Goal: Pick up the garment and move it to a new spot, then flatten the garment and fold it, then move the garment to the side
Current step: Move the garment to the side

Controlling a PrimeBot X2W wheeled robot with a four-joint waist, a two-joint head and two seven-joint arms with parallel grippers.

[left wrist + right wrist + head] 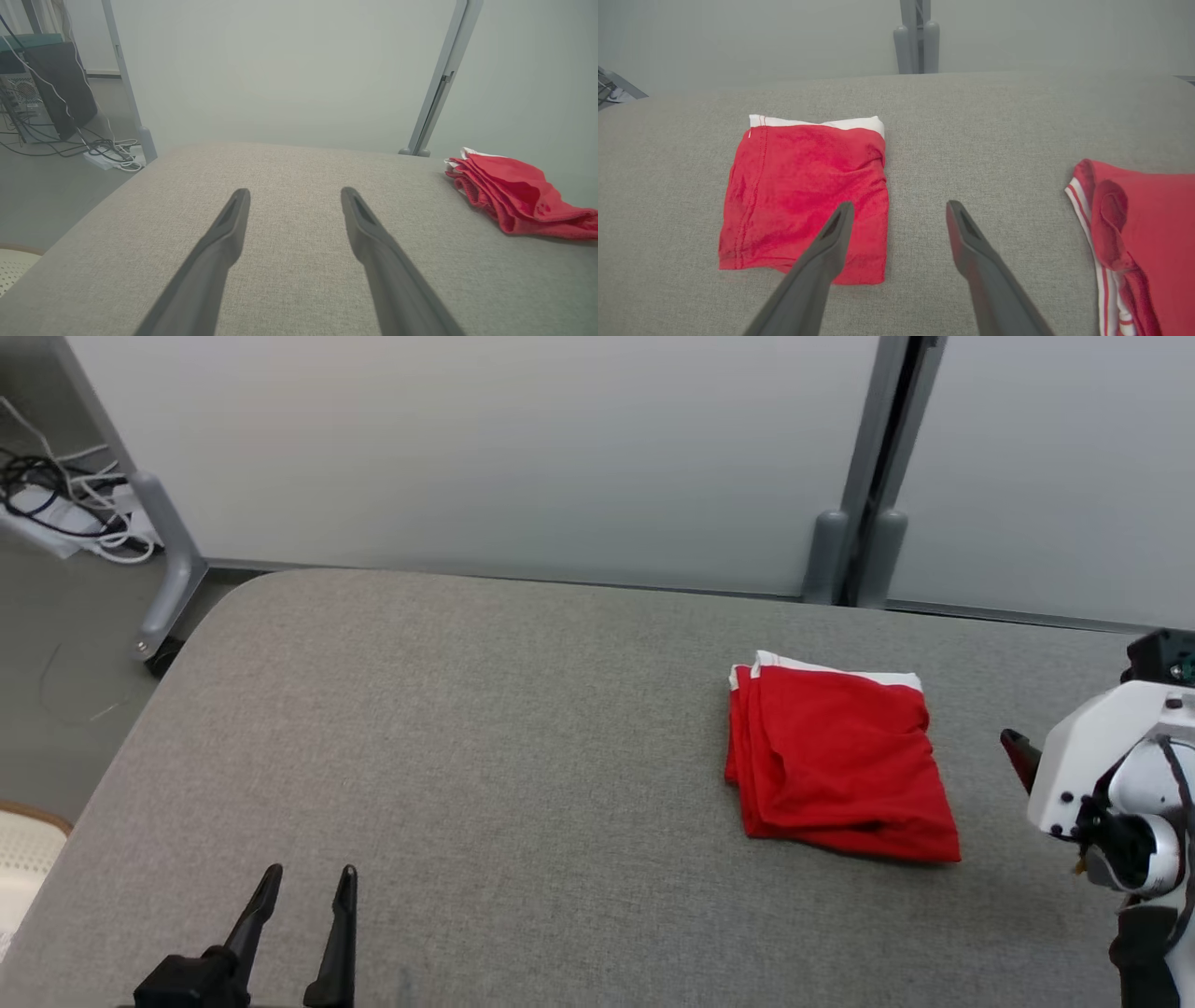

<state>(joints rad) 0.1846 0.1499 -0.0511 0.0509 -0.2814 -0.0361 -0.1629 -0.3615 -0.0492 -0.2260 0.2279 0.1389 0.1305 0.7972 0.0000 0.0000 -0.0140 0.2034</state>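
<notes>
Garment [840, 761]: red, folded square, lying on the grey padded table [467, 737], toward its right side.
Left gripper [310, 873]: fingers wide apart, empty, well apart from it.
Right gripper [900, 205]: wide apart, empty, near its edge.

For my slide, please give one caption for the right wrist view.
Open right gripper near a folded red garment on grey surface; second red garment at the edge.
</notes>
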